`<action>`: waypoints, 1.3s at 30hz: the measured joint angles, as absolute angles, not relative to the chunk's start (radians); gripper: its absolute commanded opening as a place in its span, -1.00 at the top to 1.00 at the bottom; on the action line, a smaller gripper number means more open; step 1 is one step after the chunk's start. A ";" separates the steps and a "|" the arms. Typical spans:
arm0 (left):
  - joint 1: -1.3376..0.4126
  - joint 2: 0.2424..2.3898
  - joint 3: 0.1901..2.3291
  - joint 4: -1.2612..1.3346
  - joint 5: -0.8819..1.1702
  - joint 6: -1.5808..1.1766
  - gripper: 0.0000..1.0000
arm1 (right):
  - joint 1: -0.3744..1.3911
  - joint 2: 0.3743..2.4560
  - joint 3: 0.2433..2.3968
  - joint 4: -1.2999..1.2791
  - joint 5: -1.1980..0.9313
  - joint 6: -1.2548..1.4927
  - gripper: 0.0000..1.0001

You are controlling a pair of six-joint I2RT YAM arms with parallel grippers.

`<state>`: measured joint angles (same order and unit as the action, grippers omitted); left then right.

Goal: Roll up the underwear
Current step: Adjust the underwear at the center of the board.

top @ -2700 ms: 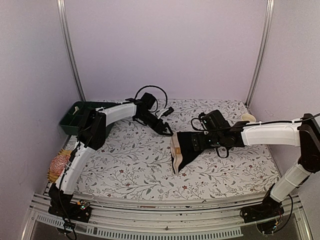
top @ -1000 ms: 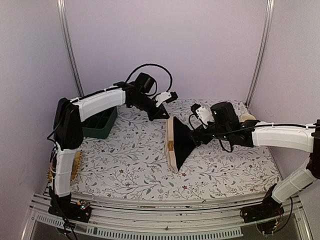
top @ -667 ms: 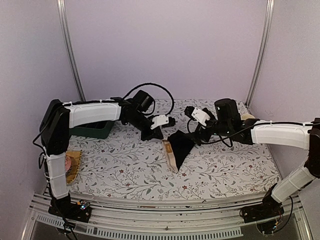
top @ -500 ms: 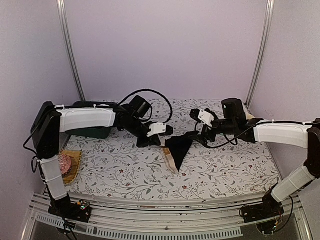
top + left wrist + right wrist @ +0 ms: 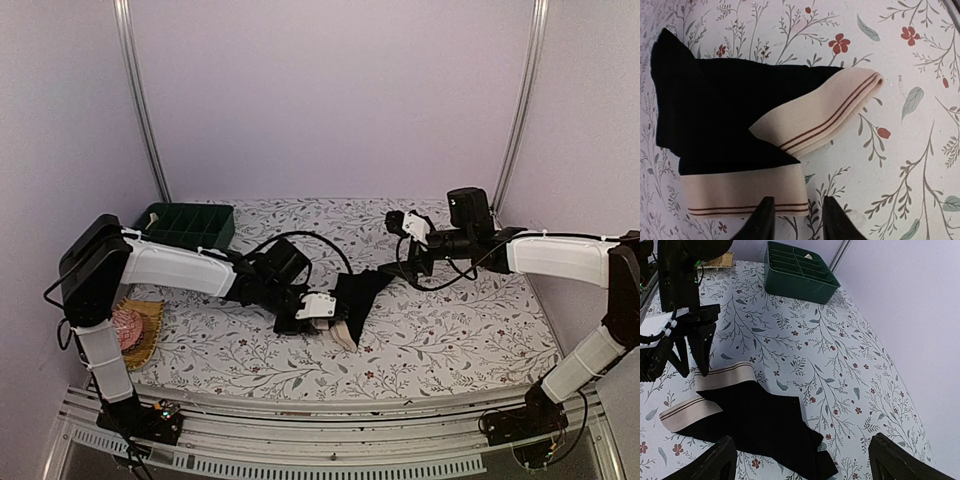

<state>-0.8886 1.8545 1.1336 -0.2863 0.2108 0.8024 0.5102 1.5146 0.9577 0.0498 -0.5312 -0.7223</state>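
The underwear (image 5: 357, 296) is black with a cream band striped in brown, and it lies flat on the flowered table. Seen from the left wrist, the underwear (image 5: 725, 120) has its band folded into two strips. My left gripper (image 5: 797, 220) hovers low over the near strip's corner, jaws a little apart and gripping nothing; from above, the left gripper (image 5: 318, 310) sits at the garment's left edge. My right gripper (image 5: 405, 258) is just right of the cloth. From the right wrist, that gripper (image 5: 802, 462) stands wide open above the underwear (image 5: 760, 422), holding nothing.
A dark green compartment tray (image 5: 186, 213) stands at the back left, also seen as the tray (image 5: 826, 289) from the right wrist. A pink knitted ball (image 5: 127, 325) rests on a straw mat at the left edge. A cream object (image 5: 497, 236) sits at the back right.
The underwear lay between the two arms; it still lies on the table. My left gripper came forward with the band and parted its jaws. The right arm drew back to the right.
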 measured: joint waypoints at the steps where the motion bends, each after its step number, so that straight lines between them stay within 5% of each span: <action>1: -0.891 1.856 1.121 -0.270 0.195 0.792 -0.34 | 0.510 1.513 0.957 0.053 -0.534 -0.720 -0.85; 6: -0.892 1.848 1.047 -0.157 0.128 0.772 -0.69 | 0.518 1.463 0.946 0.062 -0.532 -0.672 -0.82; 19: -0.921 1.721 0.748 0.249 0.000 0.933 -0.62 | 0.595 1.319 0.858 0.159 -0.396 -0.416 -0.74; 23: -0.957 1.738 0.726 0.331 -0.036 0.989 -0.43 | 0.600 1.279 0.822 0.164 -0.362 -0.345 -0.73; 27: -0.976 1.778 0.735 0.385 -0.056 1.015 -0.02 | 0.609 1.247 0.791 0.168 -0.344 -0.306 -0.69; 39: -0.987 1.835 0.757 0.415 -0.114 1.050 0.60 | 0.630 1.245 0.778 0.174 -0.323 -0.278 -0.69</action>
<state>-0.9867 1.8351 0.7574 0.4149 -0.1139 1.0500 0.6304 1.2446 0.7784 0.1738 -0.3225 -0.2775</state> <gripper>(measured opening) 0.262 0.845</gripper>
